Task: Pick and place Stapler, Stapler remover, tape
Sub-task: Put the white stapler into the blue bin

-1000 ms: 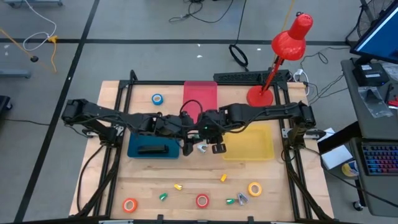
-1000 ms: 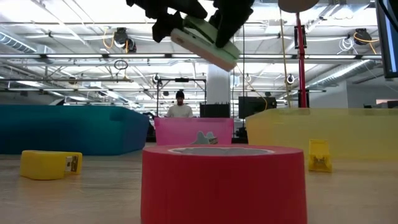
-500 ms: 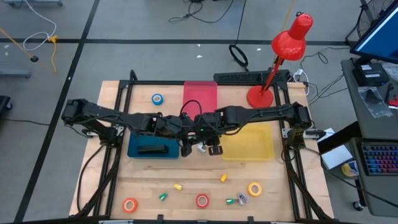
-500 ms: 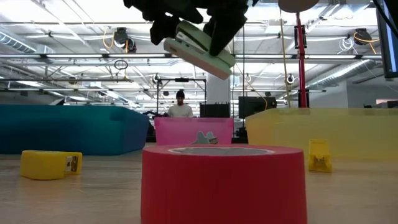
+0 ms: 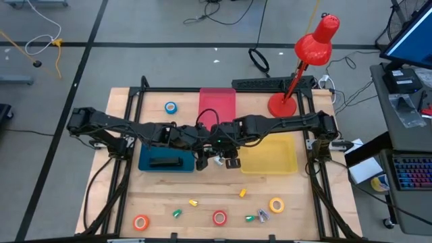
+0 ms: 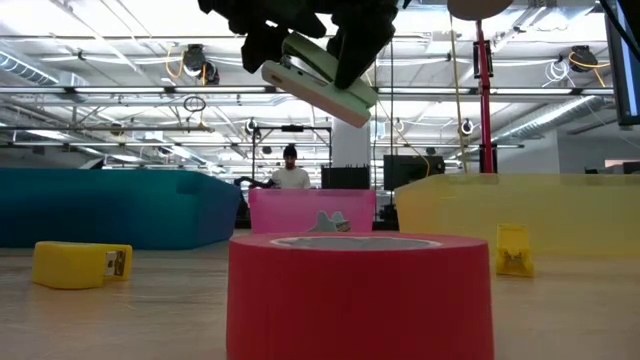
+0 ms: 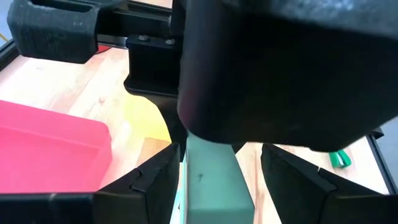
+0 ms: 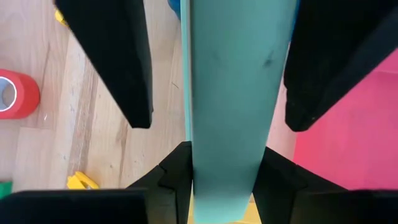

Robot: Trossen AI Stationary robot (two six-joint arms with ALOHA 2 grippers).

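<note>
Two grippers meet mid-table over the gap between teal tray [image 5: 165,160] and yellow tray [image 5: 270,156]. Right gripper [image 5: 229,159] clamps the pale green stapler [image 6: 318,82] aloft; left gripper [image 5: 201,160] straddles it, fingers spread. Stapler's long axis tilts downward. Red tape [image 6: 360,295], removers lie below, nearer the front edge.

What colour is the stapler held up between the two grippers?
Pale green stapler, clearest in the right wrist view.

Pale green stapler [image 6: 318,76]; red tape [image 6: 360,295]; yellow tray [image 5: 271,156].
</note>
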